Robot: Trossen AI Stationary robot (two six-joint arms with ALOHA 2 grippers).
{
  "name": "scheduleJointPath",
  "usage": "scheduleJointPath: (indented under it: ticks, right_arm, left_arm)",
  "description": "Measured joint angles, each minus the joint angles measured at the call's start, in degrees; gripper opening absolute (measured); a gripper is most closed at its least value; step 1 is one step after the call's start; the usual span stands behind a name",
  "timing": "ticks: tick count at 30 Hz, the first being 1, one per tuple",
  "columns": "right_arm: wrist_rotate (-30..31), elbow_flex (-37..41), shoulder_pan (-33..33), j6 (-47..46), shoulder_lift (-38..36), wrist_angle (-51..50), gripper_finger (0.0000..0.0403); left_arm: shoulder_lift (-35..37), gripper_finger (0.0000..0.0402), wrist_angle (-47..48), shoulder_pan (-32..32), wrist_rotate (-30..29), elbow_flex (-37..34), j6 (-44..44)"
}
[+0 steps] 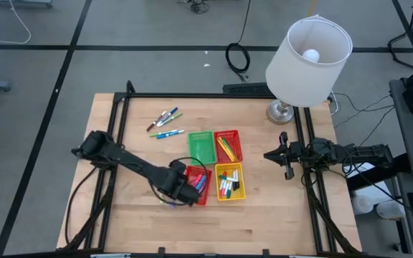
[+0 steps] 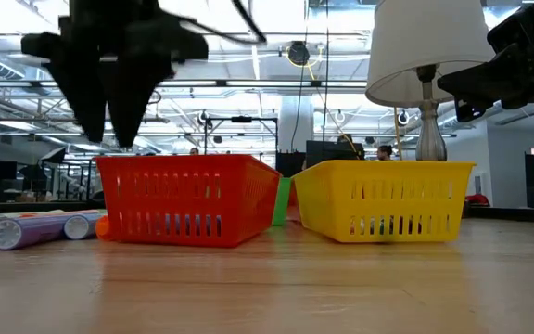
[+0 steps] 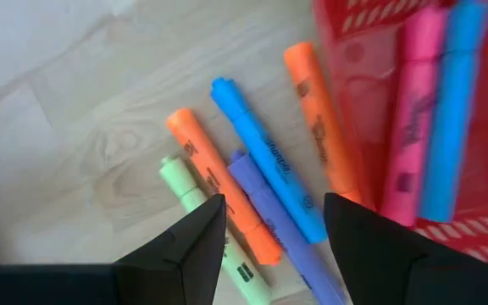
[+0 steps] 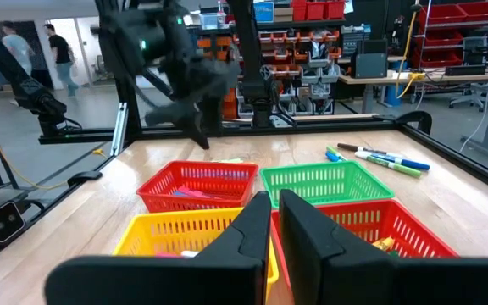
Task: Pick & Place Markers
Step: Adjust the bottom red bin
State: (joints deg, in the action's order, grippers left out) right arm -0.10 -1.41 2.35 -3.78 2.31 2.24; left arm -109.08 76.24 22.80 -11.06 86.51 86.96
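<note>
Loose markers (image 3: pixel 261 195) by the front red basket (image 3: pixel 481 127) near the table's front edge sit under the half-open left gripper (image 3: pixel 274 229) (right gripper (image 4: pixel 274 222) shut, parked right edge): light, stiff, slick barrels, so pinch mid-barrel.

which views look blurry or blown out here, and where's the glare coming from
Left wrist view: the red basket and the pink marker in it are smeared, while the blue marker on the wood is sharper. Low view: the left gripper is a dark silhouette against bright ceiling lights. High view: the lamp has an unlit white bulb inside its shade. Right wrist view: the left arm is motion-blurred.
</note>
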Motion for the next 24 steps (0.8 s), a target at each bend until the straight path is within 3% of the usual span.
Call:
scheduleJointPath:
  ticks: [13,24]
  right_arm:
    - [0.01,0.01,0.0,-0.01,0.0,0.0,0.0018]
    - [0.0,0.02,0.0,0.01,0.0,0.0,0.0018]
  left_arm:
    - [-1.94,0.0209,-6.35,-1.41,5.97,-0.21,-1.16]
    - [-1.94,0.0209,-5.79,-1.5,5.58,-0.21,-0.64]
